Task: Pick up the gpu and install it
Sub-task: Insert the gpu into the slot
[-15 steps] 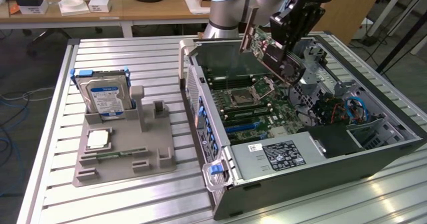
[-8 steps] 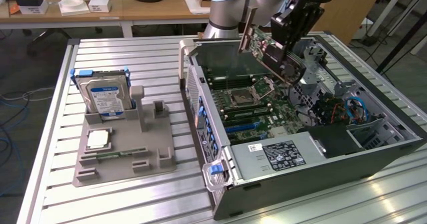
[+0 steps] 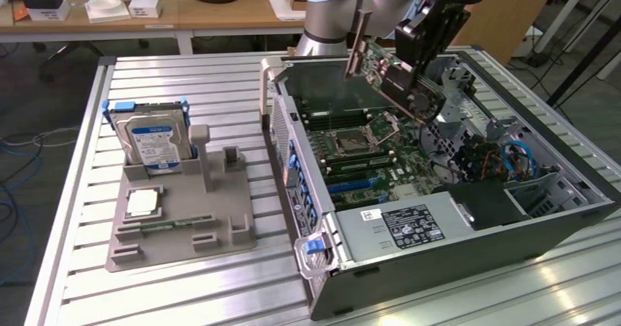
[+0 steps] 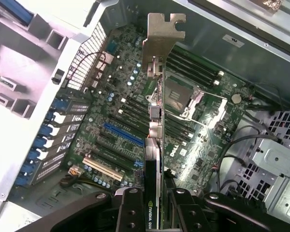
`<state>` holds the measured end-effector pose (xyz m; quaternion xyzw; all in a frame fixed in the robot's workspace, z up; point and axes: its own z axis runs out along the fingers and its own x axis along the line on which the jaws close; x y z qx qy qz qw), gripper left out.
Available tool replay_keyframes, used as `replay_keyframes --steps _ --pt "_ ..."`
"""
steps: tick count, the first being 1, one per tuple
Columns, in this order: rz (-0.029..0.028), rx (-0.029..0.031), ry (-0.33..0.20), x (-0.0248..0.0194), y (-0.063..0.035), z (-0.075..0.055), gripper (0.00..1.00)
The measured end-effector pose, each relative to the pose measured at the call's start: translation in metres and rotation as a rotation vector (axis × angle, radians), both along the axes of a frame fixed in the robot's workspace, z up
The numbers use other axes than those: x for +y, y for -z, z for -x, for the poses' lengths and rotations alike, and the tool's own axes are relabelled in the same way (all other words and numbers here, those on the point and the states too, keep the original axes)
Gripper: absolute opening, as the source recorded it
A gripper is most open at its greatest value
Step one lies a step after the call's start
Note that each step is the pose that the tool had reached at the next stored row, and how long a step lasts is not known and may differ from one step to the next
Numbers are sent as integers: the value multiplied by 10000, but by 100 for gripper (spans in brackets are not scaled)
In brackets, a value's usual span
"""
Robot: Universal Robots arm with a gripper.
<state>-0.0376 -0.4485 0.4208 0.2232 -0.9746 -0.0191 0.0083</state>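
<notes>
The gpu (image 3: 377, 62) is held clear of the table, and the jaws of the black gripper (image 3: 419, 86) are clenched on its two flat faces. In the exterior view the card is seen tilted above the open case (image 3: 543, 217), over the motherboard (image 3: 374, 158) and not touching it. It is a thin green circuit board studded with small components. Its silver end is pointed upward and toward the exterior view's left.

In the wrist view the gpu (image 4: 154, 121) is seen edge-on, as a slim line running away from the gripper (image 4: 154, 208). The bracket (image 4: 163, 34) is at the far end and is flat, matte sheet metal, notched at its tip. The blocky black fingers (image 4: 130, 212) are pressed against either side of the card, where a black face with a green label is seen. Beneath it the dark green motherboard is laid out, with long black, blue and cream slots and a square metal-framed socket (image 4: 181, 99).

The case is a box of grey sheet steel, partly perforated, laid on its side with the panel off. At the exterior view's left, apart from it, a grey moulded tray (image 3: 179, 249) is set on the ribbed aluminium table (image 3: 165, 297). A boxy hard drive (image 3: 153, 138) with a blue label is stood upright in it
</notes>
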Motion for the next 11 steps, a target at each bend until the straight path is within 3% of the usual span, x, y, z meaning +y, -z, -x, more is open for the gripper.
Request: replay_keyframes --steps 11 --pt "0 0 -561 0 1 0 26"
